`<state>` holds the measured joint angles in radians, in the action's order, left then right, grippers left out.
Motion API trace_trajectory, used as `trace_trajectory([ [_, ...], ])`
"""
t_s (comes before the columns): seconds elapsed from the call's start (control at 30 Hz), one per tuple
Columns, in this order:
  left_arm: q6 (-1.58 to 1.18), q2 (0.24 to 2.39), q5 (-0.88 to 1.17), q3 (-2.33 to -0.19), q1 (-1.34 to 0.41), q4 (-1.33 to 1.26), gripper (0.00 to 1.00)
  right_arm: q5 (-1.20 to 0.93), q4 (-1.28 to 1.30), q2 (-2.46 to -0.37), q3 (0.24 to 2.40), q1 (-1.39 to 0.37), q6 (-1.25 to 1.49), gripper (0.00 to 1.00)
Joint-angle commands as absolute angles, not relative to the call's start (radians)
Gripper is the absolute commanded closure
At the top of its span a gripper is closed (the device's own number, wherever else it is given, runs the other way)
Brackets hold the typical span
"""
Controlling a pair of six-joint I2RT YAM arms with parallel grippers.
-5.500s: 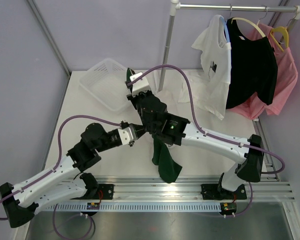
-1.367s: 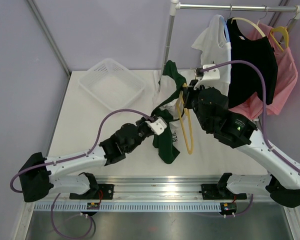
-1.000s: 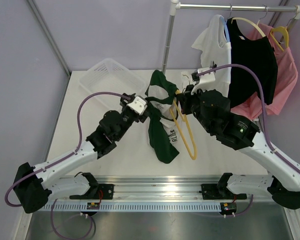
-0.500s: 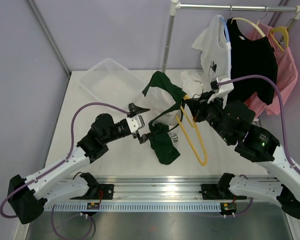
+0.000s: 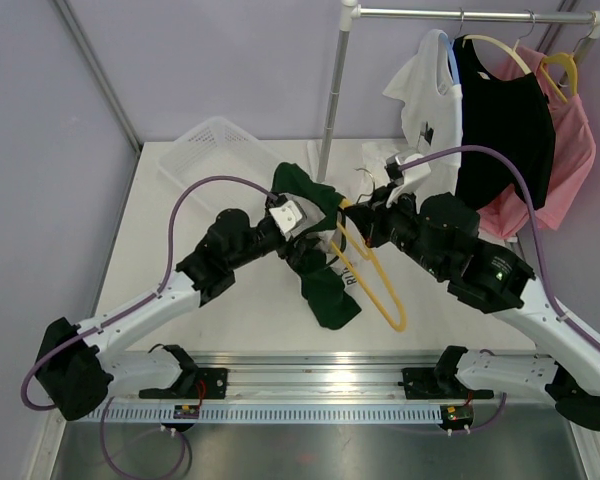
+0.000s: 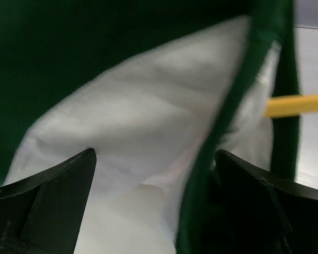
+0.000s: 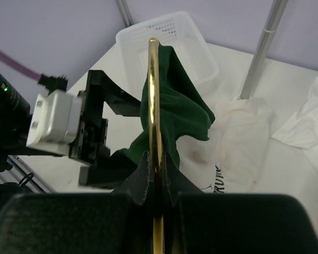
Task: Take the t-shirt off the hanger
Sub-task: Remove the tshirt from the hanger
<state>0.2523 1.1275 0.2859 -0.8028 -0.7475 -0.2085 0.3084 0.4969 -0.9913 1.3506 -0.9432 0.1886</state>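
A white t-shirt with dark green sleeves hangs bunched on one arm of a yellow hanger (image 5: 380, 290) above the table's middle. My right gripper (image 5: 365, 225) is shut on the hanger's wire (image 7: 154, 95), fingers pinching it at the right gripper (image 7: 158, 161). My left gripper (image 5: 305, 232) is pushed into the shirt's upper folds. In the left wrist view its jaws stand apart at the left gripper (image 6: 155, 159), with the shirt's green hem (image 6: 222, 132) running between them close to the right finger (image 6: 259, 206). The white cloth of the shirt fills the gap.
A white basket (image 5: 220, 160) sits at the back left of the table. A rack pole (image 5: 332, 100) rises behind, carrying white (image 5: 430, 120), black (image 5: 500, 130) and pink (image 5: 570, 150) shirts. The shirt's white printed body hangs down under the hanger.
My left gripper has moved down and toward the rack from beside the shirt into its upper folds, jaws narrowing. The right arm has carried the hanger to the right.
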Motion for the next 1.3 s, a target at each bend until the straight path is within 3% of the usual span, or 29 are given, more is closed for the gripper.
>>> trace_trajectory([
  [0.0,0.196,1.167,0.087,-0.885,-0.719,-0.275,0.26,0.241,0.394,-1.002,1.394,-0.940,0.193,1.00],
  [0.07,0.164,1.192,0.055,-0.900,-0.686,-0.264,0.58,0.251,0.393,-1.002,1.394,-0.940,0.193,1.00],
  [0.1,0.155,1.196,0.042,-0.903,-0.675,-0.267,0.80,0.258,0.394,-1.000,1.393,-0.940,0.193,1.00],
  [0.17,0.143,1.187,0.031,-0.896,-0.651,-0.285,0.97,0.275,0.399,-0.997,1.391,-0.942,0.192,1.00],
  [0.2,0.141,1.178,0.023,-0.893,-0.646,-0.291,1.00,0.293,0.402,-0.996,1.390,-0.940,0.190,1.00],
  [0.4,0.026,1.105,0.005,-0.896,-0.562,-0.275,1.00,0.325,0.472,-1.025,1.405,-0.940,0.138,1.00],
  [0.67,-0.209,1.167,0.089,-1.032,-0.256,-0.118,1.00,0.288,0.584,-1.036,1.396,-0.940,0.080,1.00],
  [0.83,-0.219,1.233,0.097,-1.083,-0.244,-0.046,1.00,0.294,0.497,-0.947,1.350,-0.940,0.094,1.00],
  [1.03,-0.183,1.305,0.149,-1.147,-0.261,0.026,1.00,0.490,0.352,-0.775,1.247,-0.940,0.136,1.00],
  [1.27,-0.140,1.387,0.054,-1.222,-0.310,0.112,1.00,0.528,0.265,-0.681,1.181,-0.940,0.146,1.00],
])
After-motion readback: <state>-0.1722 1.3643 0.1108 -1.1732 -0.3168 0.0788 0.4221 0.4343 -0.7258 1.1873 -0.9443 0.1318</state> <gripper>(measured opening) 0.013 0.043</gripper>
